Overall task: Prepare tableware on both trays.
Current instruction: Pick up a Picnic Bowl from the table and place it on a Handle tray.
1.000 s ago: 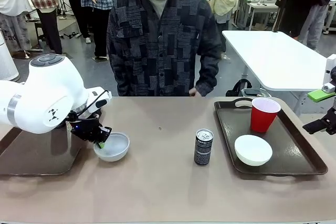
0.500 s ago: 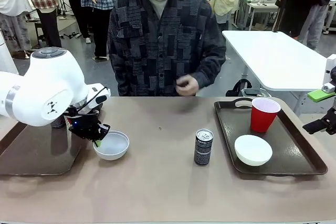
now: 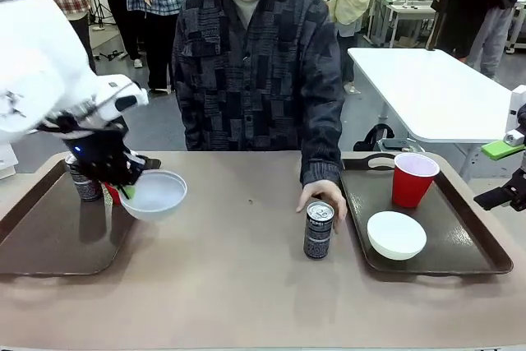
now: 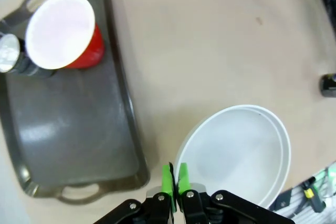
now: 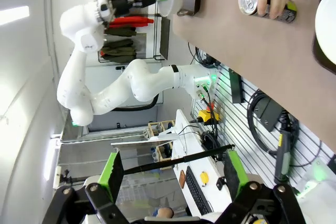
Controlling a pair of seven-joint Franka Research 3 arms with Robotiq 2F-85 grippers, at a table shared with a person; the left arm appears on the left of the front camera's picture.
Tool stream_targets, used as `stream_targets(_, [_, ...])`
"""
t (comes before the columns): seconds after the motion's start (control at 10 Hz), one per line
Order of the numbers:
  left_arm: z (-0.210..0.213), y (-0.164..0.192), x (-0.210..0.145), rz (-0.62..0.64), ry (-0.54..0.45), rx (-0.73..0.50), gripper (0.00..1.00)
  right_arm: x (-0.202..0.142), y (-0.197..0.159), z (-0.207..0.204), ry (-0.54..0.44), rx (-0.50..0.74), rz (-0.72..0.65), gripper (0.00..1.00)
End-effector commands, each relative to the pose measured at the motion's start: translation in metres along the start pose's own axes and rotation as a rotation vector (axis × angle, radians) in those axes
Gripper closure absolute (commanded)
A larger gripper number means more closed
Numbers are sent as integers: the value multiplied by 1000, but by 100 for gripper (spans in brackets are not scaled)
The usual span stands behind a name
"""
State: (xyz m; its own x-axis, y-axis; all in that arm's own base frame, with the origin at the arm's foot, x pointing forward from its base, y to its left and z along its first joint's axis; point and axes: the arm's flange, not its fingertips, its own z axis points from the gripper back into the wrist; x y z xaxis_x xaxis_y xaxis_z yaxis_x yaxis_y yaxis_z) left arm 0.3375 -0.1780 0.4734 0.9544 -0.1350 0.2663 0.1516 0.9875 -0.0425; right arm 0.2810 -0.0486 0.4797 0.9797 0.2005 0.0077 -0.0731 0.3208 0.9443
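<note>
My left gripper [image 3: 123, 187] is shut on the rim of a small white bowl [image 3: 154, 193], which hangs tilted above the table at the right edge of the left tray [image 3: 49, 240]. In the left wrist view the green pads [image 4: 175, 178] pinch the bowl's rim [image 4: 236, 153]. On that tray stand a red cup [image 4: 60, 30] and a black can [image 3: 82, 182]. The right tray [image 3: 464, 232] holds a red cup [image 3: 413, 178] and a white bowl [image 3: 396, 234]. A second black can [image 3: 318, 229] stands mid-table with the person's hand [image 3: 322, 195] on it. My right gripper [image 5: 172, 163] stands open off the table's right side, holding nothing.
The person stands at the far side, one arm reaching down to the can. Bare tabletop [image 3: 238, 285] lies between the trays. A white table [image 3: 427, 92] and other people stand behind.
My left gripper has lifted the white bowl off the table and carried it left toward the left tray. The person's hand has come down onto the middle can. The right arm has not moved.
</note>
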Motion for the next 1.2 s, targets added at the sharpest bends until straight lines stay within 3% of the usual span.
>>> stream_targets(0.0, [17,9,-11,-21,-13,-18,100,0,2,0,4,15,9,0])
stream_targets(0.4, [17,3,-5,-1,-16,-1,100,0,2,0,4,15,9,0])
stream_targets(0.5, [26,5,-10,2,-14,3,96,0,2,0,4,15,9,0])
stream_targets(0.9, [12,62,-6,-43,-43,-17,96,0,2,0,4,15,9,0])
stream_targets(1.1, [2,104,4,17,-25,-16,96,0,2,0,4,15,9,0])
